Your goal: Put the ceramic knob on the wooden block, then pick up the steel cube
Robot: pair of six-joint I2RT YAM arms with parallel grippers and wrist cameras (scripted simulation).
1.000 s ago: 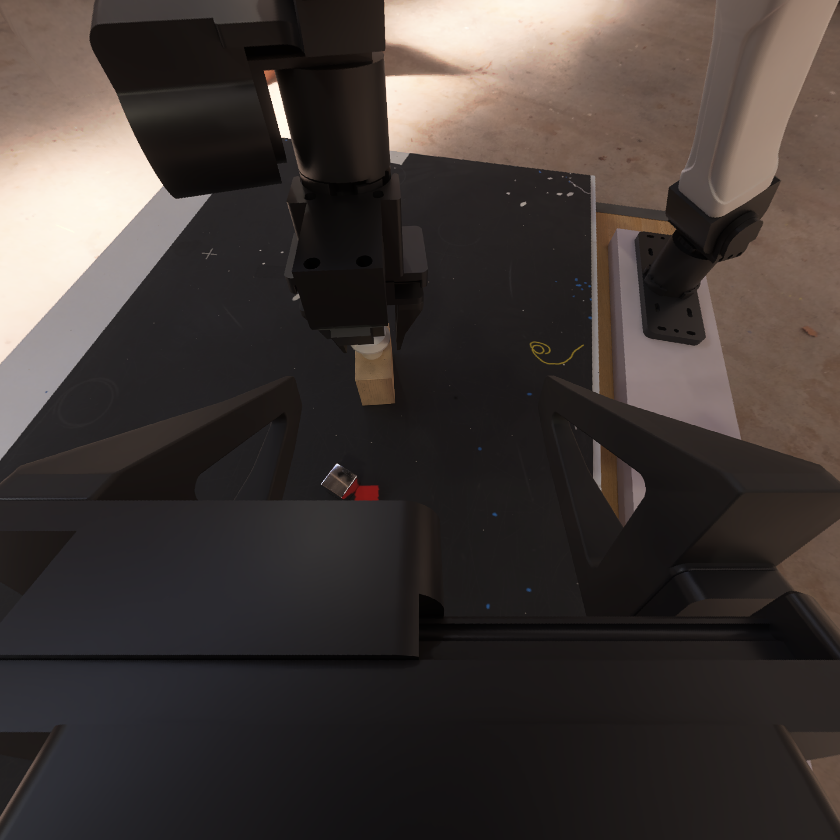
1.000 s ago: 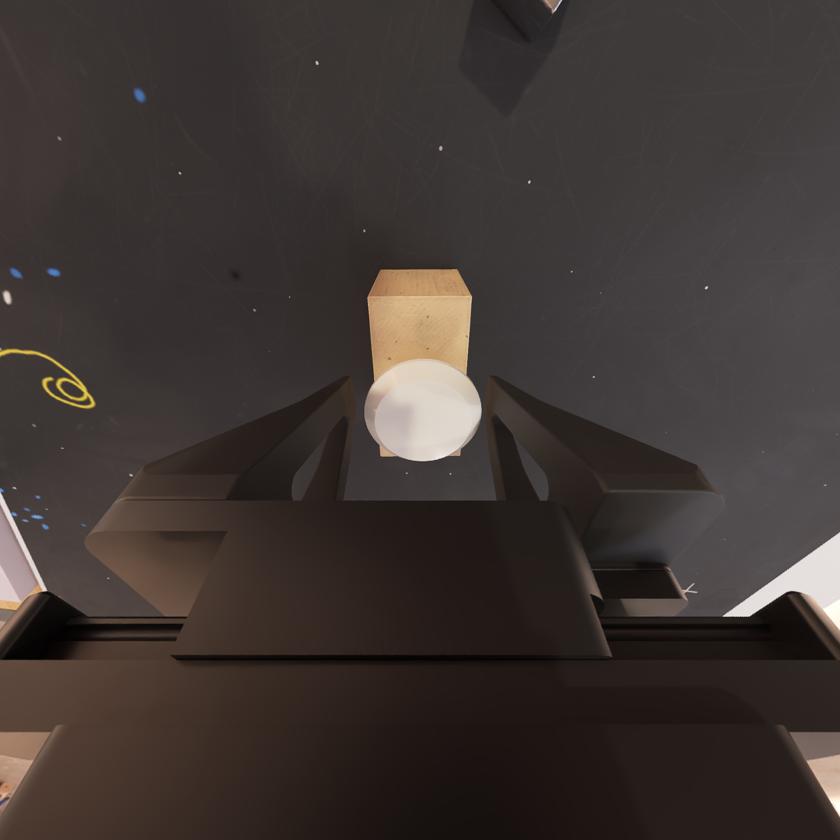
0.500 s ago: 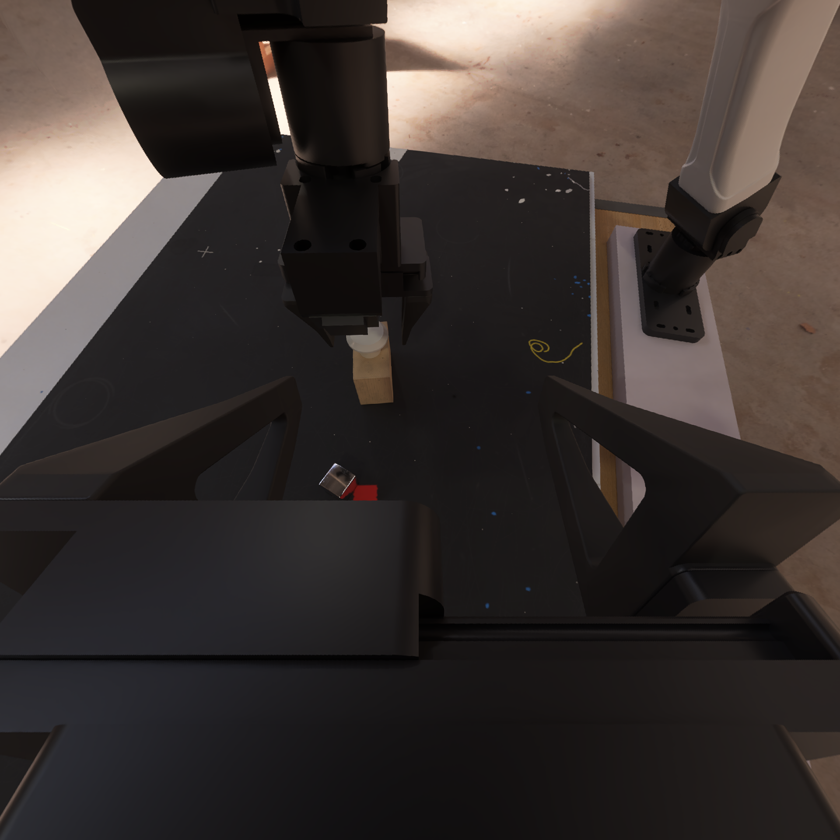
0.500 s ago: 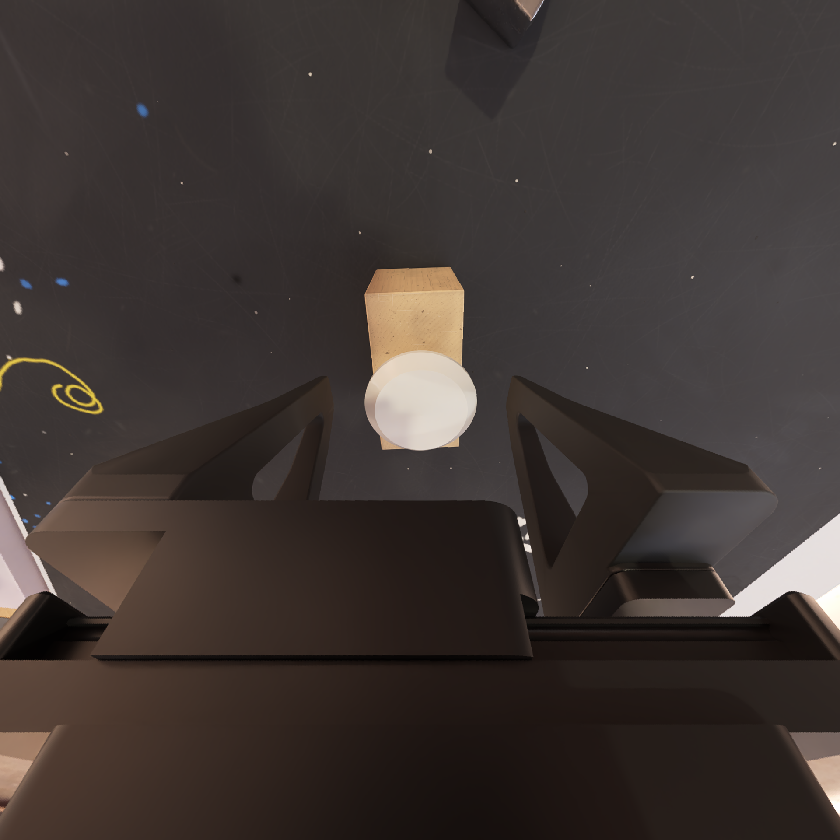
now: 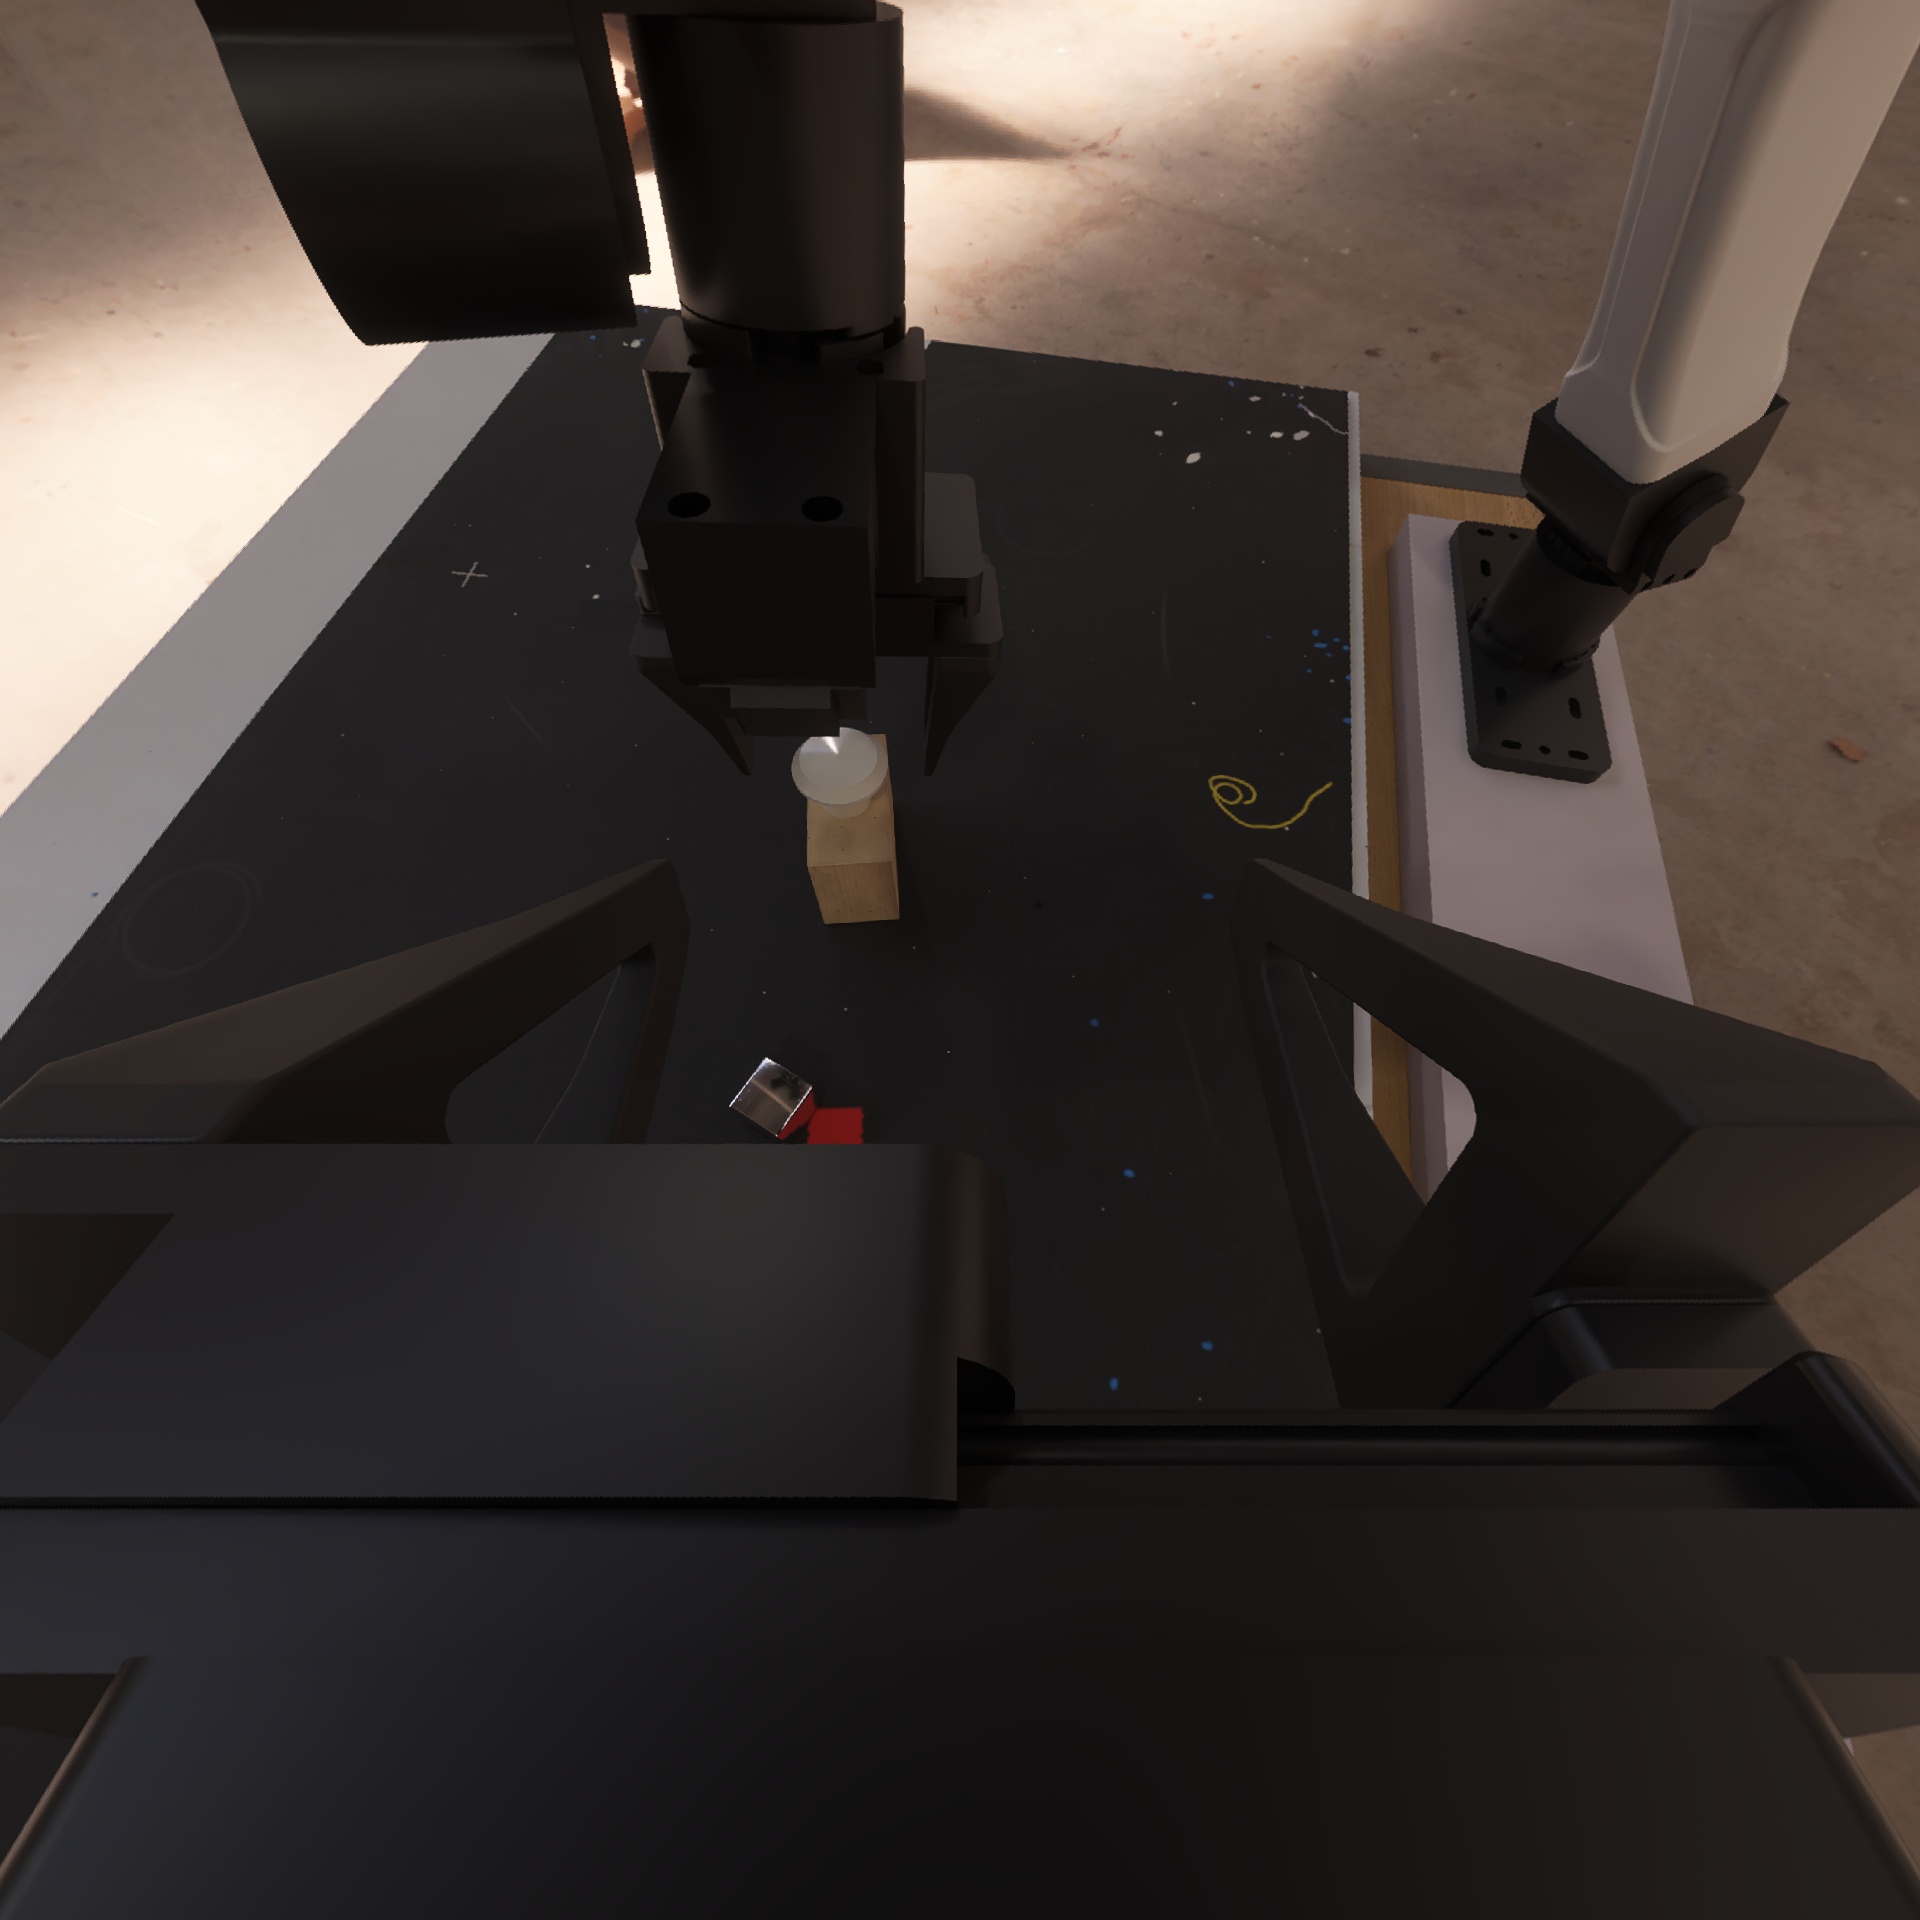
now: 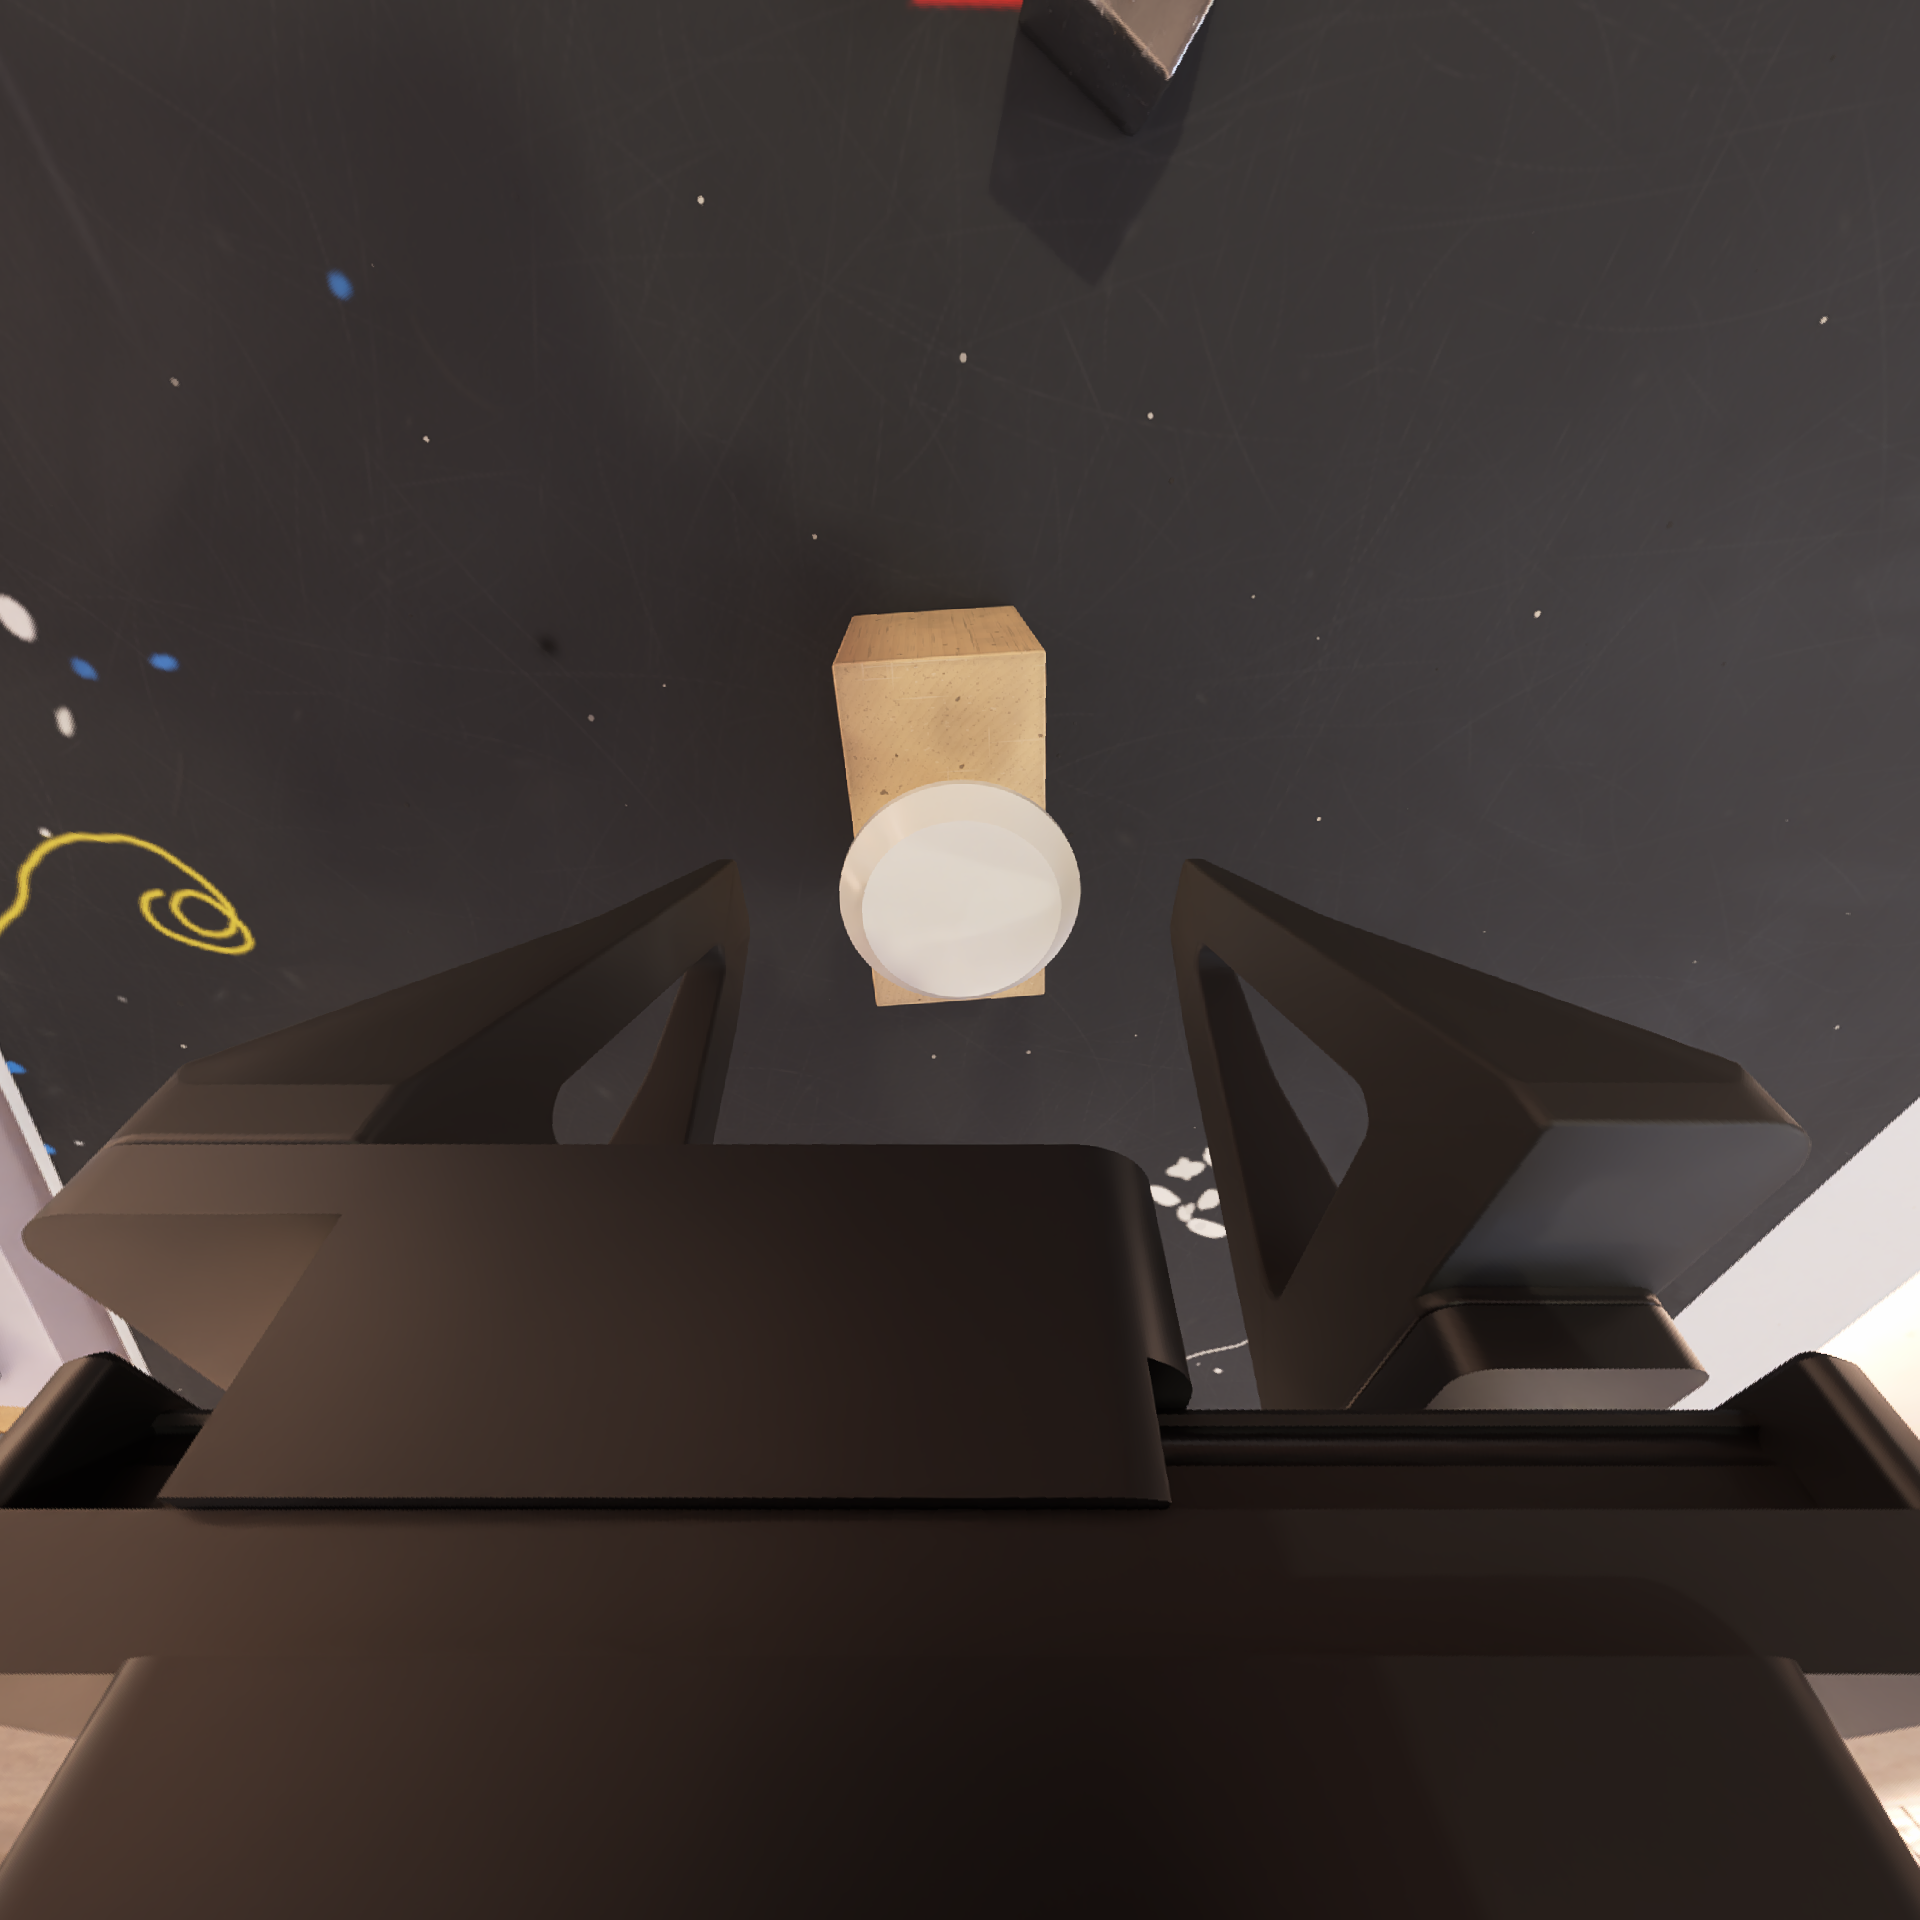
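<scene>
The white ceramic knob rests on top of the wooden block, which lies flat on the black table. Both show in the left wrist view: knob, block. My right gripper is open and empty just above the knob, fingers clear on either side; it also shows in the left wrist view. The shiny steel cube lies nearer my left gripper, touching a small red block. My left gripper is open and empty, high above the table.
The steel cube's edge and the red block show at the top of the right wrist view. A yellow scribble marks the table. The right arm's base stands on a white strip past the table's right edge.
My right gripper opened, let go of the knob on the block, and rose a little. The left gripper has not moved.
</scene>
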